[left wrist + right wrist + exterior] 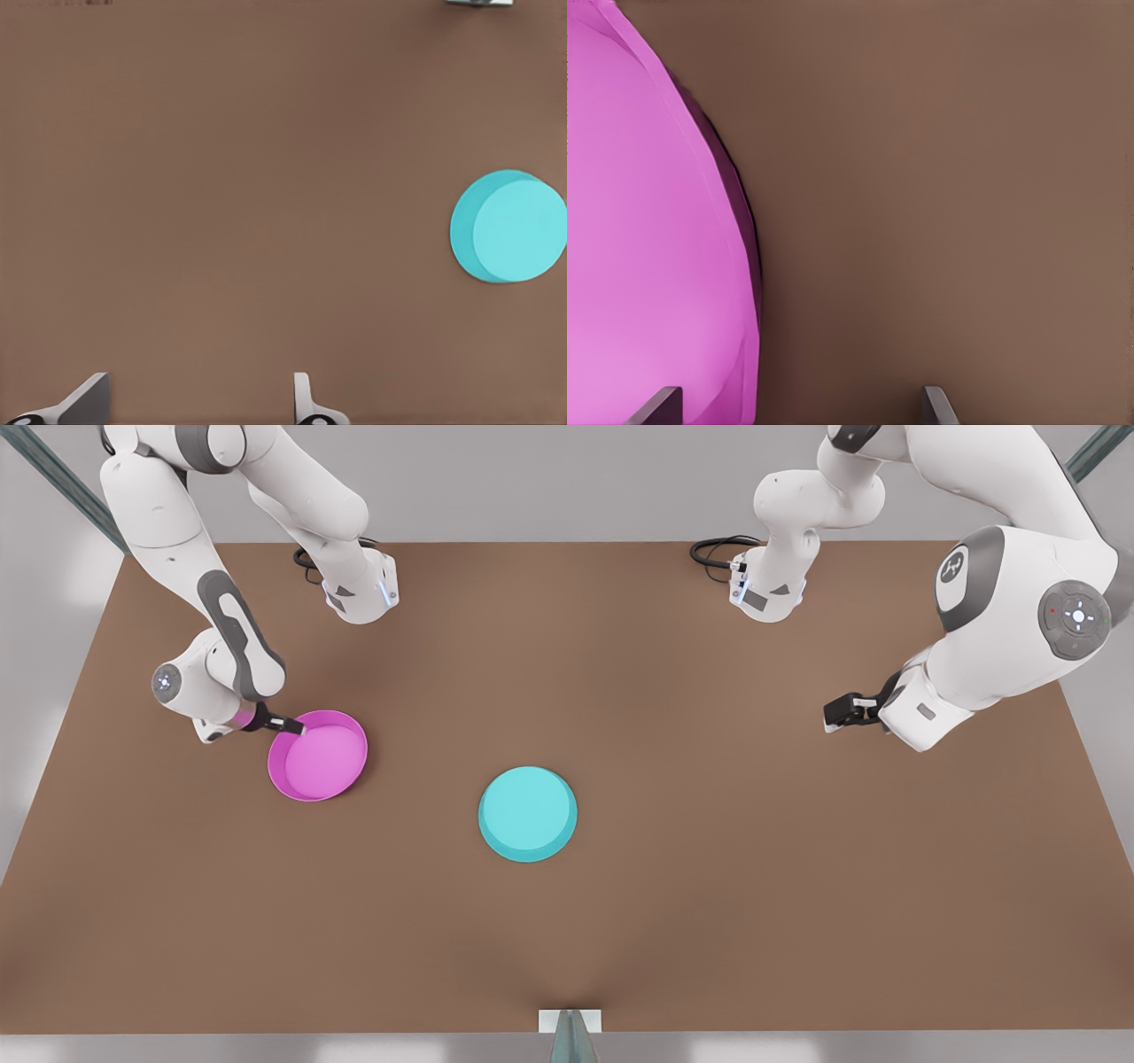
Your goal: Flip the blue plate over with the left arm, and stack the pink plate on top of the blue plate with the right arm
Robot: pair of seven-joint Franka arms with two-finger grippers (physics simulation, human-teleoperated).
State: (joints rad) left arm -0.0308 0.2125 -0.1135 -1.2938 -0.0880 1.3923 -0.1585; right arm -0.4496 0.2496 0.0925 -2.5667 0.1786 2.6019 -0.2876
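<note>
Front view: right gripper point(292, 728) jaws wide astride pink plate point(319, 757) rim.

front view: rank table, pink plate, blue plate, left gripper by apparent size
1. Table, by far.
2. Pink plate and blue plate: look alike, no ranking.
3. Left gripper, smallest.

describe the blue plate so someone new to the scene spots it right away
On the brown table, look near the middle, toward the front edge. The blue plate lies there alone, flat base up, untouched by either pincer. Its turquoise colour separates it from the pink plate.
</note>
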